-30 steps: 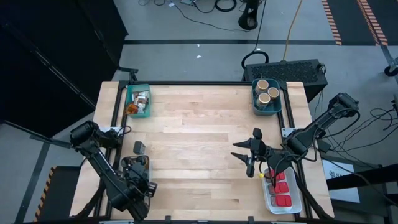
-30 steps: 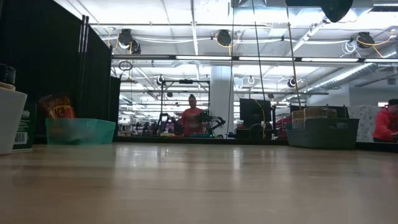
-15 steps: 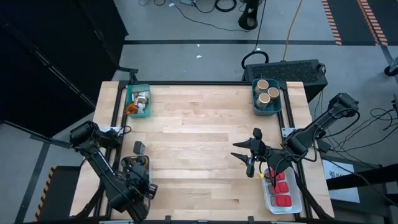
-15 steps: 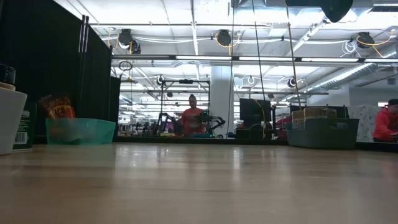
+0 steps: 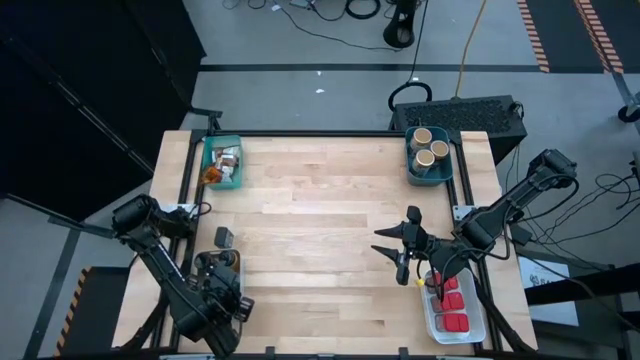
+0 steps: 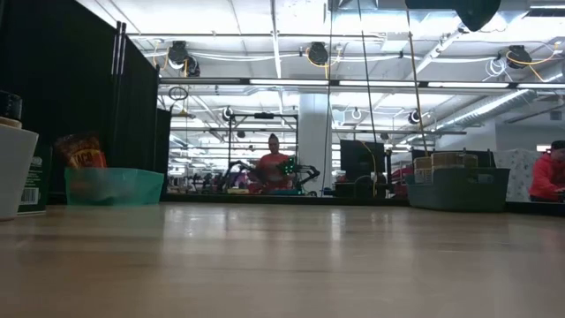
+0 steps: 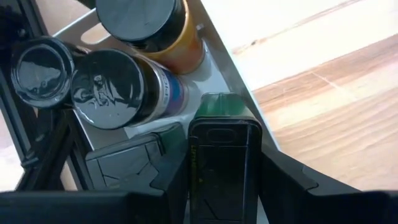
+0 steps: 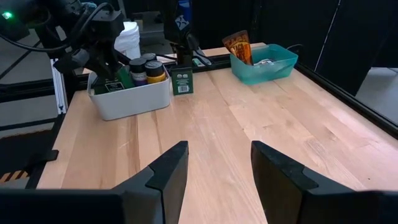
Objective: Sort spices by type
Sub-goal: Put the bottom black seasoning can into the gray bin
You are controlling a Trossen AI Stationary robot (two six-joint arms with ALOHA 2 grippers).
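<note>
- Nothing on the tabletop (image 5: 320,210) has moved since the earlier frames; both arms stay where they were. Only the person (image 6: 274,170) in red far behind the table has shifted slightly.
- The left gripper (image 7: 224,155) stays down in the white bin (image 8: 134,99) at the near-left corner, jaws clenched on a dark green tin (image 7: 222,163).
- The same bin holds three black-lidded jars (image 7: 115,87), one with an orange body, and a flat dark tin lying beside the gripper.
- Another green tin (image 5: 223,237) stands on the tabletop just beyond that bin.
- The right gripper (image 5: 398,248) hovers over bare tabletop right of centre, jaws released and holding nothing.
- The clear bin (image 5: 452,310) at the near-right corner holds the red tins (image 5: 455,320).
- The far-right dark teal bin (image 5: 428,168) holds three tan cylinders (image 5: 430,148).
- The far-left teal bin (image 5: 222,163) holds the packets (image 5: 228,158), one orange packet (image 6: 82,152) leaning on its edge.
</note>
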